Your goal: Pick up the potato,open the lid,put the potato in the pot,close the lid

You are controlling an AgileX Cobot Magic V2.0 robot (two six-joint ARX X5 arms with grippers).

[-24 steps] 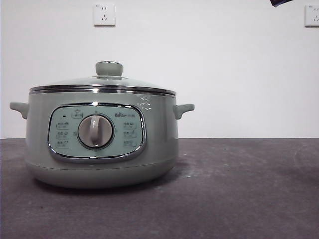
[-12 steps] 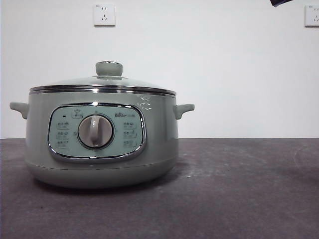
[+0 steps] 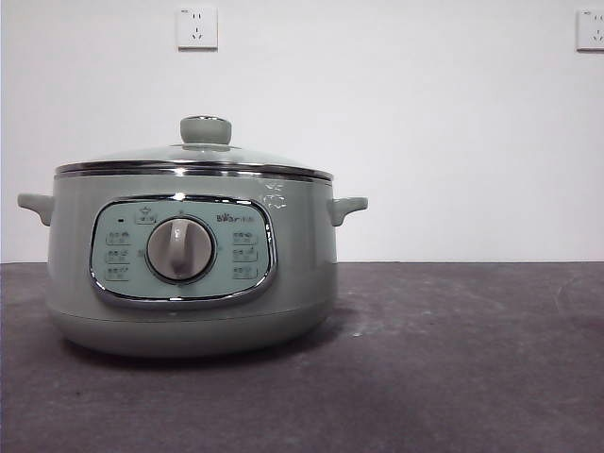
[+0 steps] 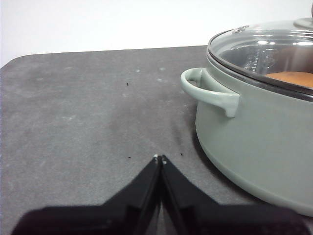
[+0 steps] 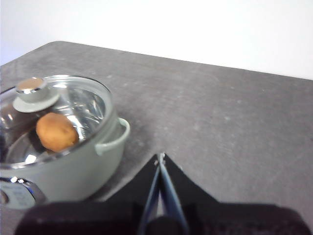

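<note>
From the front, the pot (image 3: 192,274) is standing on the dark grey table (image 3: 453,377), toward the left half, with the lid (image 3: 193,159) sitting level on its rim and the pale green knob (image 3: 206,129) rising at the centre. Its two side handles are sticking out, the left one close to the picture's edge. To the right of the pot the tabletop is lying open all the way across. Behind it a plain white wall (image 3: 425,142) is running, carrying two sockets (image 3: 196,27) high up. No arm is showing here.

In the left wrist view, the left gripper (image 4: 159,158) is hanging over bare table with its jaws pressed together, tips touching and holding nothing. One pot handle (image 4: 210,93) is jutting toward it, near but apart. The table's rounded far corner is showing, with wide bare surface between it and the pot.

In the right wrist view, the right gripper (image 5: 160,156) is likewise pinched closed and empty, off to the side of the pot's other handle. The potato (image 5: 56,131) is lying inside the pot, seen through the glass lid, just beside the knob. The scuffed grey tabletop is stretching away to its far edge against the white wall.
</note>
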